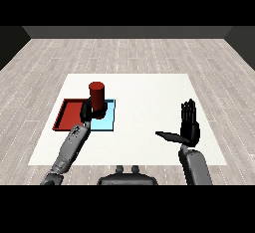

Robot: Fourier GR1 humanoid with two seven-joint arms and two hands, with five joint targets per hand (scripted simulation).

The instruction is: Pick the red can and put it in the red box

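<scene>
The red can [96, 93] stands upright over the light blue tray [106, 122], near its left edge. My left hand [87, 110] is at the can's lower left side with its fingers curled round the can's base. The red tray [67, 115] lies directly left of the blue one, with nothing showing in it. My right hand [188, 127] is far to the right, raised above the table, its fingers straight up and its thumb sticking out to the left, holding nothing.
The white table [144, 92] spreads between the trays and my right hand. The two trays touch side by side at the table's left. Grey wooden floor surrounds the table.
</scene>
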